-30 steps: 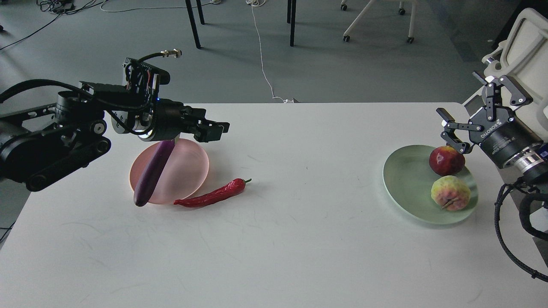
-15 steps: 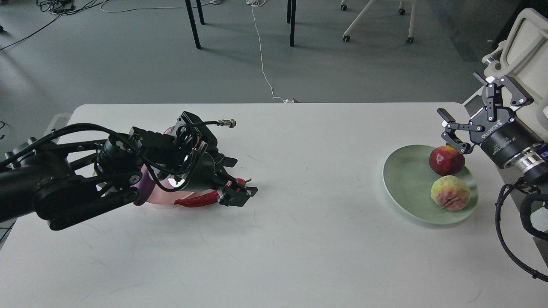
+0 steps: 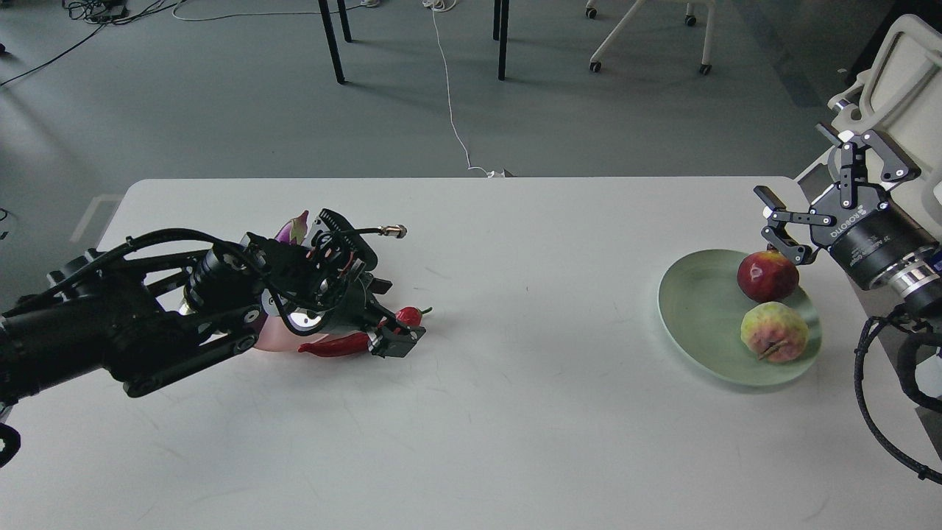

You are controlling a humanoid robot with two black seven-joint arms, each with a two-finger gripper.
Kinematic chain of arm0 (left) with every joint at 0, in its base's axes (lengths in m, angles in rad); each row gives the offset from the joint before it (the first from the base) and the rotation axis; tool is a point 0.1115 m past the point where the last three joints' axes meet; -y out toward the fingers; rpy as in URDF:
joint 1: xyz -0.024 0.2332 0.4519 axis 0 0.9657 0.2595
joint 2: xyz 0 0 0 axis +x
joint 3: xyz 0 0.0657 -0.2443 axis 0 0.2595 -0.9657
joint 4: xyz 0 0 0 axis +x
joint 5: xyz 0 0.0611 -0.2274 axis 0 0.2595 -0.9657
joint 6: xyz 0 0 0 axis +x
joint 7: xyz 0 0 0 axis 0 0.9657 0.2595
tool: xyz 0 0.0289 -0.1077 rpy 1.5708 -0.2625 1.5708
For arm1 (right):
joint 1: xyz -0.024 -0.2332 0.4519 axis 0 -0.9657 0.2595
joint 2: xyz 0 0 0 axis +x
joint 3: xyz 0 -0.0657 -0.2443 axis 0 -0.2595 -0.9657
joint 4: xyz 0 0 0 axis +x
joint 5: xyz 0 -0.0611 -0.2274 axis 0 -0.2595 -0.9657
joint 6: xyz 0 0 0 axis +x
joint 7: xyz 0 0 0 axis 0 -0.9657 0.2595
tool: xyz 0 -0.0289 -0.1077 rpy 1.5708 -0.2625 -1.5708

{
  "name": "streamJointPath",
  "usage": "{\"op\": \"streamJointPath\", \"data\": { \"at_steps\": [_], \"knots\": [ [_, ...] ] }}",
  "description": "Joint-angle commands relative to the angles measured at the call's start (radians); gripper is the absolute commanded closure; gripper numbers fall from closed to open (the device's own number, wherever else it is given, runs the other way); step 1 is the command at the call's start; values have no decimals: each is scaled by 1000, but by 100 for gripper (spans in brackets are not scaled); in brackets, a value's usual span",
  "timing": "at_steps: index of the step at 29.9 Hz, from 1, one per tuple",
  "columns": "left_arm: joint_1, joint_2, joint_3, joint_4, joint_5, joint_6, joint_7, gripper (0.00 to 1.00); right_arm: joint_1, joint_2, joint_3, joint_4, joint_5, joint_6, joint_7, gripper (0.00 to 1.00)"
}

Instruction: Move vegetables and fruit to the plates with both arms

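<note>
Vegetables: the eggplant (image 3: 296, 227) shows only its stem end, poking up behind the left arm; the rest is hidden. The chilli (image 3: 346, 344) lies on the table just beside the pink plate, stem end to the right.
Table (image 3: 515, 412): white, carrying both plates and all the produce.
Left arm (image 3: 110, 335): comes in low over the table from the left, covering most of the pink plate.
Right arm (image 3: 883, 243): raised at the table's right edge, above the green plate's far side.
Green plate (image 3: 695, 316): on the table's right side, holding both fruit.
Pink plate (image 3: 276, 342): on the left, only a sliver of rim visible under the arm.
Left gripper (image 3: 394, 331): down at the chilli's right half, a finger on either side of it; whether the fingers actually pinch the chilli, I cannot tell.
Right gripper (image 3: 817, 173): fingers spread wide, holding nothing, with one finger's knuckle by the pomegranate.
Pomegranate (image 3: 767, 276): on the green plate's far right part.
Yellow-green fruit (image 3: 774, 332): on the same plate, nearer the camera, just beside the pomegranate.
</note>
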Motion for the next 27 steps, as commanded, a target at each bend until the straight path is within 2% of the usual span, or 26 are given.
{"op": "streamJointPath", "data": {
  "at_steps": [1,5,7,10,12,13,14,15,20,21,23,27],
  "knots": [
    [23,-1,0,10,0,-10,2,11,0,0,0,0,0,0,0,1],
    [31,-2,-2,20,-3,-33,9,22,0,0,0,0,0,0,0,1],
    [31,-4,-3,34,-3,-48,9,33,0,0,0,0,0,0,0,1],
    [29,-18,-2,47,-4,-55,9,43,0,0,0,0,0,0,0,1],
    [31,-19,-3,54,-3,-55,9,59,0,0,0,0,0,0,0,1],
    [29,-19,-3,54,-1,-55,9,73,0,0,0,2,0,0,0,1],
    [29,-19,-5,53,-1,-55,11,83,0,-2,0,2,0,0,0,2],
    [28,-21,-6,53,-1,-55,12,86,0,-5,0,3,0,0,0,1],
    [12,-33,-20,41,-22,-55,22,89,0,-11,0,8,0,0,0,2],
    [12,-30,-26,34,-42,-55,35,89,0,-11,0,8,0,0,0,2],
    [12,-21,-66,10,-163,-55,104,89,0,-12,0,9,0,0,0,2],
    [8,17,-127,-32,-442,-55,291,89,0,-12,0,9,0,0,0,2]
  ]
}}
